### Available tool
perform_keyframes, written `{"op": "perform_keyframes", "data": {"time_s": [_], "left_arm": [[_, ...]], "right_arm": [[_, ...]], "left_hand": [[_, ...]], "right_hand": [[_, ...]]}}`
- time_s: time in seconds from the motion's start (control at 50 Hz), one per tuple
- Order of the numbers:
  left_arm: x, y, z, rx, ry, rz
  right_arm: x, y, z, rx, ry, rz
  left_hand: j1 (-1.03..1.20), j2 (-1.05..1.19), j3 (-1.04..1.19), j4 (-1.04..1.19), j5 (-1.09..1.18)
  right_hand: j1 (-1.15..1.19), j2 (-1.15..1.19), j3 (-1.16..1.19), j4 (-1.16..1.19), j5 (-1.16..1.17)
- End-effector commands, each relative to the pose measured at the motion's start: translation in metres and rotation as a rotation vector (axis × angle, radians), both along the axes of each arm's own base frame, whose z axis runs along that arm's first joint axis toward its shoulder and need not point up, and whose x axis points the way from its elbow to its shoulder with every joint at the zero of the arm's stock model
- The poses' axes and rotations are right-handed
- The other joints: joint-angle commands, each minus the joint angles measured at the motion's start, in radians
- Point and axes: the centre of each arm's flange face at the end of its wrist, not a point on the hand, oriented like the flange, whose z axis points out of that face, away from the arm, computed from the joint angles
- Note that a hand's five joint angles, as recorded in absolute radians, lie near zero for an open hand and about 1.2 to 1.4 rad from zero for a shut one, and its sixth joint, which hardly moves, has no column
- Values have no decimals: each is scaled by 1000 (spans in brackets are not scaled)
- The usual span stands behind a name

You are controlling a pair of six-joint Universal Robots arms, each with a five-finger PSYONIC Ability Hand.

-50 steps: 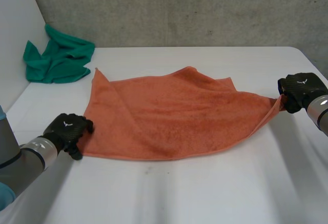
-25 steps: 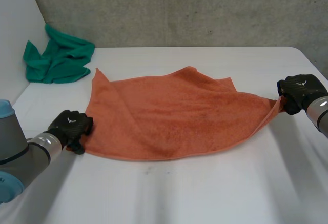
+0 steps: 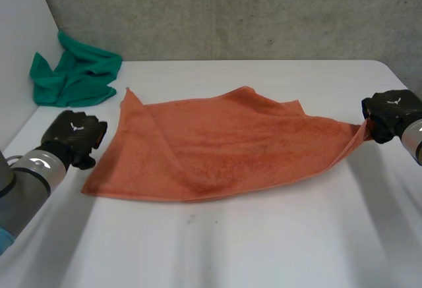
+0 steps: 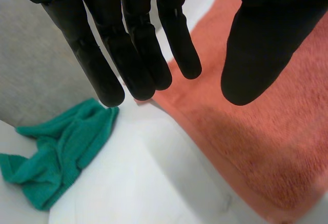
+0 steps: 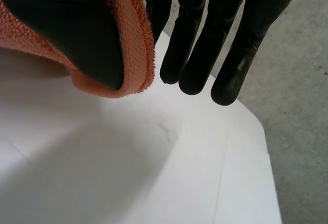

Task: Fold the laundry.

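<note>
An orange towel [image 3: 224, 146] lies spread over the middle of the white table [image 3: 250, 248]. Its right corner is lifted and drawn taut to my right hand [image 3: 390, 113]. In the right wrist view the towel's corner [image 5: 136, 29] wraps round the thumb and is pinched against the straight fingers [image 5: 225, 39]. My left hand [image 3: 71, 136] hovers just left of the towel's left edge, apart from it. In the left wrist view its fingers [image 4: 138, 44] are straight, the thumb stands apart, and nothing lies between them; the towel's edge [image 4: 266, 152] runs below.
A crumpled green cloth [image 3: 76, 74] lies at the table's far left corner, beyond my left hand; it is also past the fingertips [image 4: 61, 147] in the left wrist view. A grey wall stands behind the table. The table's right edge is close to my right hand.
My left hand has left the towel's near left corner and moved left and farther back. That corner now reaches further left. My right hand shifted slightly right, still holding its corner.
</note>
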Motion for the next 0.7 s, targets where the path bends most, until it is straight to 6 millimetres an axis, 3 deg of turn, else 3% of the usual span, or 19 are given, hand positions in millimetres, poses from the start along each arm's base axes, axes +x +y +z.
{"op": "perform_keyframes", "data": {"time_s": [0.02,0.04,0.06,0.1,0.12,0.16,0.3,0.54,0.7], "left_arm": [[-1,4,9,-2,66,4],[-1,3,8,4,66,5],[0,3,-1,34,54,7],[0,4,-15,93,47,7],[0,7,-27,157,44,6],[-1,11,-34,207,42,-2],[0,21,-43,300,66,-47],[5,2,-53,229,67,-24],[3,0,-63,251,60,-26]], "right_arm": [[2,12,17,6,10,13],[2,12,16,10,10,13],[2,13,15,13,12,15],[3,15,12,22,13,17],[3,16,11,27,14,18],[3,17,10,30,17,19],[4,16,-1,54,17,23],[4,16,-5,65,19,23],[4,16,-7,71,19,23]], "left_hand": [[435,202,208,199,548],[427,194,200,191,539],[130,-102,-97,-105,243],[-92,-325,-319,-327,21],[-410,-642,-637,-645,-297],[-630,-862,-857,-865,-517],[-481,-713,-708,-716,-368],[-331,-564,-558,-566,-218],[-310,-543,-537,-546,-198]], "right_hand": [[401,219,219,206,226],[401,219,219,206,226],[401,219,219,206,226],[401,219,219,206,226],[401,219,219,206,226],[401,219,219,206,226],[401,219,219,206,226],[401,219,219,206,226],[401,219,219,206,226]]}}
